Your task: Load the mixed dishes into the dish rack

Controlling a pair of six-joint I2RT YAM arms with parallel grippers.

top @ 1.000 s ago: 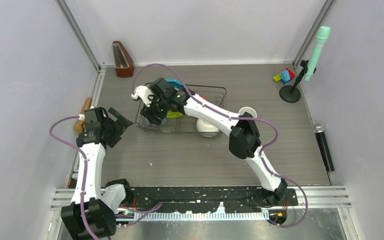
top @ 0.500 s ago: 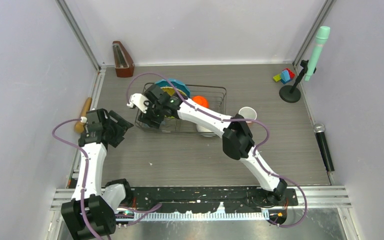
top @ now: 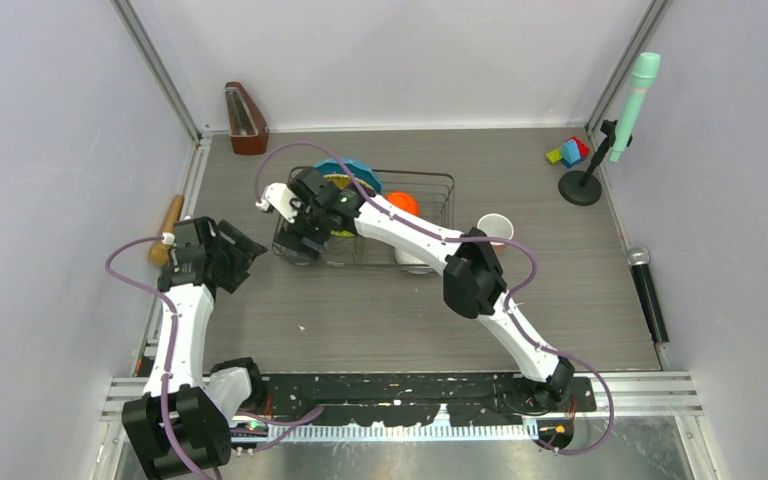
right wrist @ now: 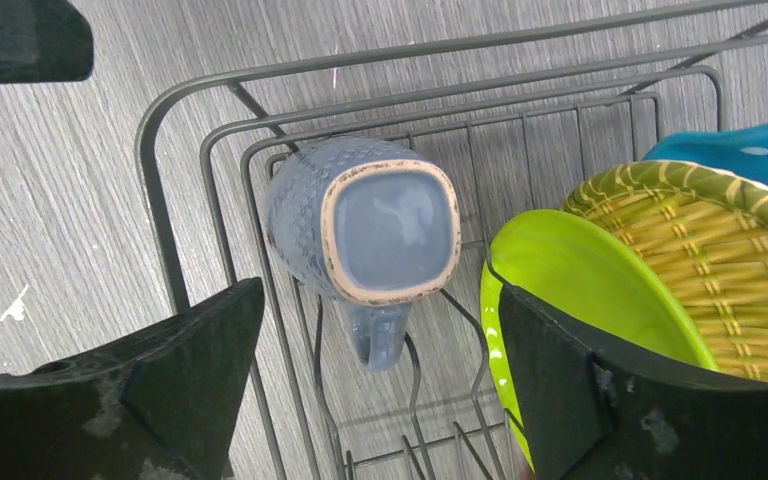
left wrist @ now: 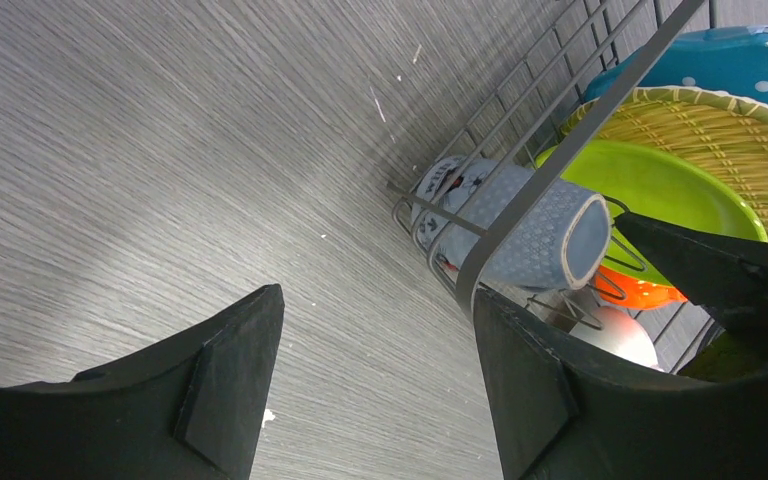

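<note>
The dish rack [top: 430,180] stands mid-table. The blue dotted plate [top: 352,172], yellow woven plate [right wrist: 710,235] and lime green plate [right wrist: 580,290] stand in it, beside the orange bowl [top: 402,203]. The white bowl [top: 412,258] is at its front edge. The grey-blue cup [right wrist: 385,230] lies on its side in the rack's left end, free between the fingers of my open right gripper [right wrist: 378,300], which hovers over it [top: 300,235]. My left gripper [top: 238,252] is open and empty just left of the rack [left wrist: 560,150]. A white cup [top: 495,228] stands on the table right of the rack.
A wooden rolling pin [top: 167,225] lies at the left wall. A metronome [top: 247,118] stands at the back left. Toy blocks [top: 568,152], a microphone stand [top: 582,186] and a black microphone [top: 648,290] are on the right.
My right gripper has moved only slightly over the rack's left end, and the cup lies free below it. The left gripper has barely shifted.
</note>
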